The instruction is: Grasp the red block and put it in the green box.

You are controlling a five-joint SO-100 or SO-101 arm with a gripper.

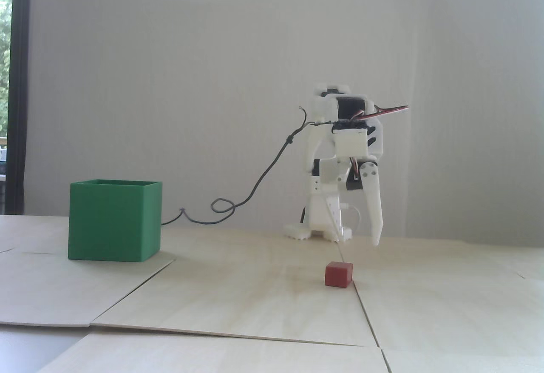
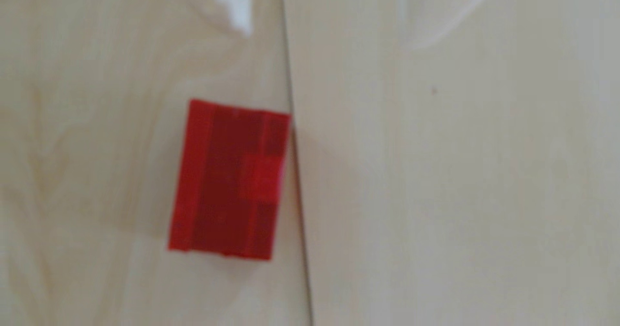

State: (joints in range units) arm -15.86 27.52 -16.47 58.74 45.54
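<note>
Red block (image 1: 338,274) below gripper (image 1: 359,241)

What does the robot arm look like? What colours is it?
The arm is mostly white plastic with black motor blocks in its joints. Thin red, orange and dark wires stick out near its top, and a dark cable loops away over the table. Its gripper has long, white, pointed fingers.

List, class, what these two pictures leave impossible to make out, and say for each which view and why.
- Inside of the green box: fixed view, the low camera sees only its outer walls and rim.
- Gripper open or shut: fixed view, seen end-on against the arm's white base; wrist view shows only blurred white shapes at the top edge.
- Red block surface detail: wrist view, blurred.
- Gripper's height above the red block: neither view settles it.
</note>
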